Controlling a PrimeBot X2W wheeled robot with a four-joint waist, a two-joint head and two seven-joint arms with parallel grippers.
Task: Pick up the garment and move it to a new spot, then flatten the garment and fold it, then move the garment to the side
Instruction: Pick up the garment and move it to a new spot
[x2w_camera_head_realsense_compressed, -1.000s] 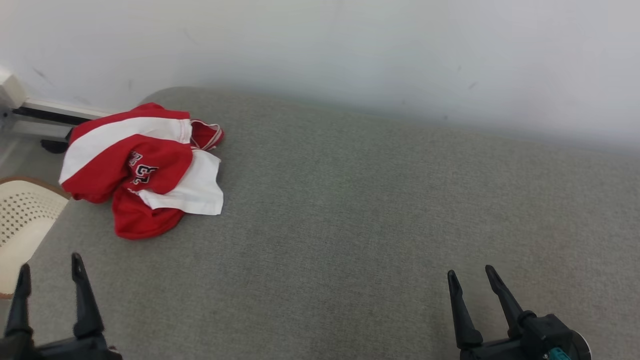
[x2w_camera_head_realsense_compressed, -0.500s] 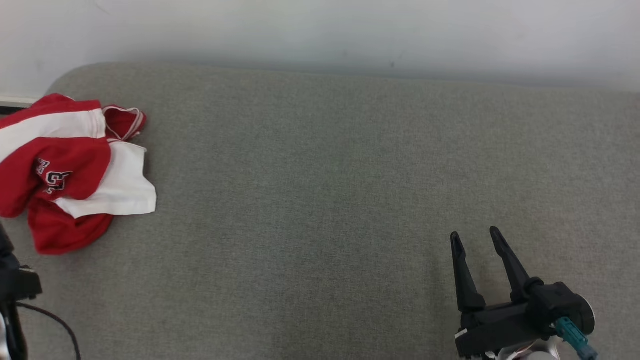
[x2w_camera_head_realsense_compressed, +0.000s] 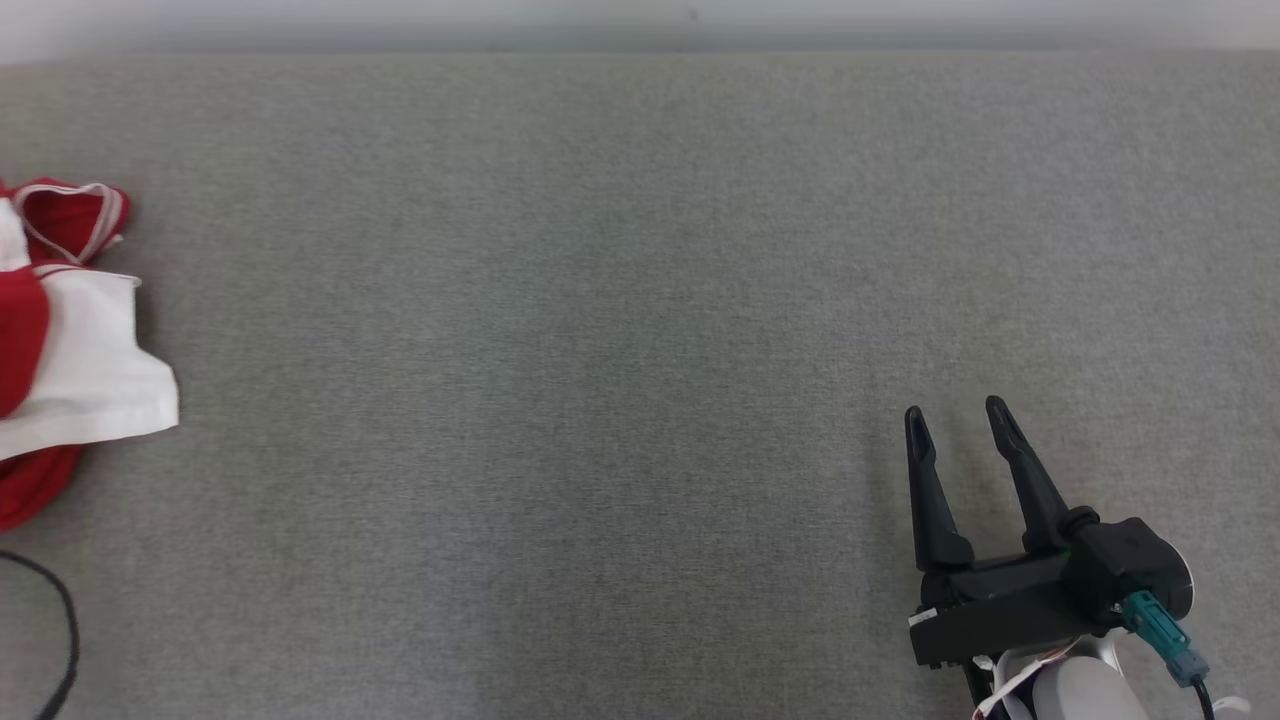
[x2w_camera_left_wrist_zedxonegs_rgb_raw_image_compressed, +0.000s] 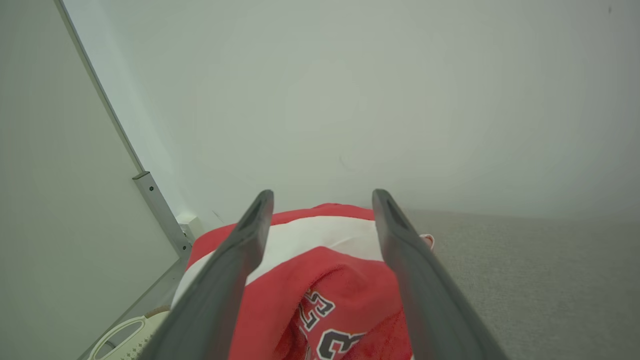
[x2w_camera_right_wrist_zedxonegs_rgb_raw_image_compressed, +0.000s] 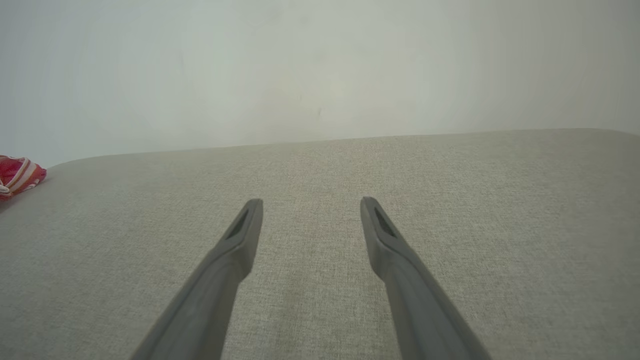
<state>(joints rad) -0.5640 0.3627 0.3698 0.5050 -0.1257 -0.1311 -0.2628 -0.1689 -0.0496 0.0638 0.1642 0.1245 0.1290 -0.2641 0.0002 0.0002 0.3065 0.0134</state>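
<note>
right claw (x2w_camera_head_realsense_compressed: 956, 410): lower right of the head view, fingers spread wide, nothing between them, low over bare grey fabric, tips pointing at the wall
plug (x2w_camera_head_realsense_compressed: 1160, 630): teal, sticking out beside the right wrist, down by the bottom edge
cable (x2w_camera_head_realsense_compressed: 62, 620): thin black loop, bottom left corner of the head view, just below the garment's red hem
left claw (x2w_camera_left_wrist_zedxonegs_rgb_raw_image_compressed: 322, 192): spread wide too, gripping nothing, held high, short of the garment, tips pointing toward it; not touching
garment (x2w_camera_head_realsense_compressed: 90, 380): crumpled red and white heap on the surface, at the far left edge of the head view and cut off by it, well apart from the right claw; black and white lettering on a red fold in the left wrist view
surface (x2w_camera_head_realsense_compressed: 600, 300): flat grey woven fabric
post (x2w_camera_left_wrist_zedxonegs_rgb_raw_image_compressed: 160, 215): grey metal, slanting up past the garment on the left
wall (x2w_camera_head_realsense_compressed: 640, 20): plain white, running along the surface's far edge
</note>
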